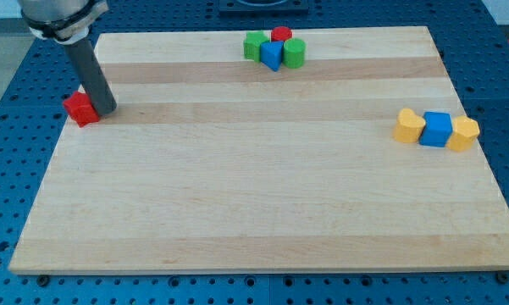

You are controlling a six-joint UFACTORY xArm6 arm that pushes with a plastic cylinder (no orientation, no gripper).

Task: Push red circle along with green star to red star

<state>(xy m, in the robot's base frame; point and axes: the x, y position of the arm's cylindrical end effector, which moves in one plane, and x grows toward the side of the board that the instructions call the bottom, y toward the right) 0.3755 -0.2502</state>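
The red circle sits at the view's top centre in a tight cluster. The green star is just to its left and touches the cluster. The red star lies at the board's left edge, far from them. My tip rests on the board right beside the red star, on its right side, touching it or nearly so. The tip is far to the left of the red circle and the green star.
A blue triangle and a green circle complete the top cluster. At the view's right, a yellow heart, a blue square and another yellow block stand in a row. The wooden board lies on a blue perforated table.
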